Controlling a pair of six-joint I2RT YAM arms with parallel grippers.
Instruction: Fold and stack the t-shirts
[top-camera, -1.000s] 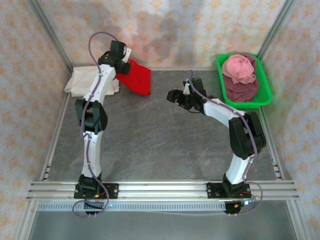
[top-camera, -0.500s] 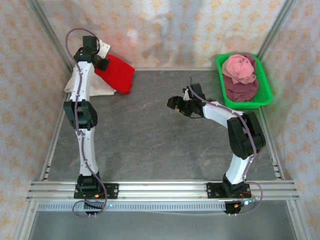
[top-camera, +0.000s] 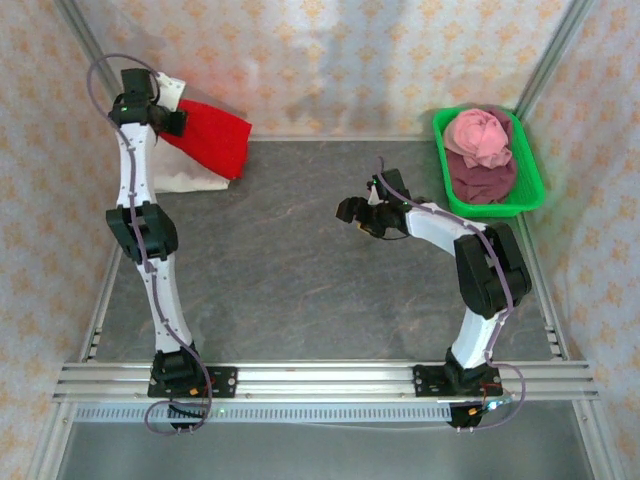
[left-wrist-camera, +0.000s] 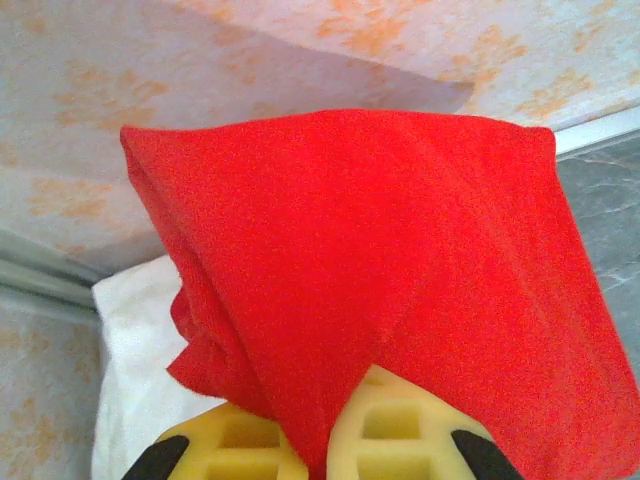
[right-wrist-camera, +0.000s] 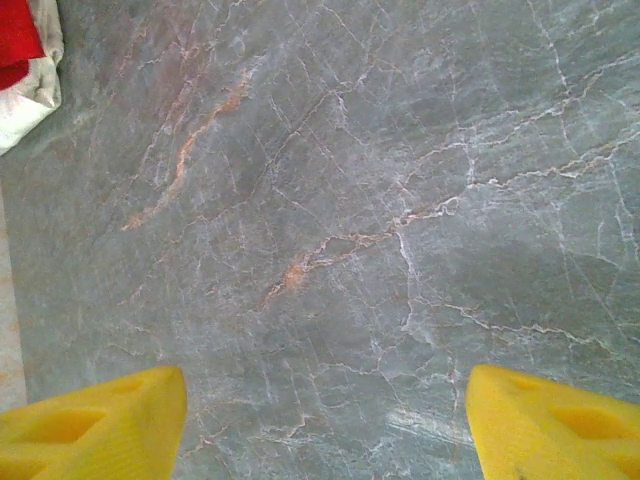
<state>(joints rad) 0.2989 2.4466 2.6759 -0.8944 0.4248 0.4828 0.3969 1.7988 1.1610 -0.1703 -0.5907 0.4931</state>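
Left pincer (top-camera: 171, 118) tight on red t-shirt (top-camera: 213, 140), far-left corner; right pincer (top-camera: 346, 210) wide above table (top-camera: 290, 260)

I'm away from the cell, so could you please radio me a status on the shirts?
Left gripper shut on red t-shirt, over cream t-shirt, far-left corner. Right gripper open above table. Nothing seen in the way.

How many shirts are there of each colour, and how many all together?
Red t-shirt: 1
Cream-white t-shirt: 1
Pink t-shirt: 1
Maroon t-shirt: 1
Total: 4
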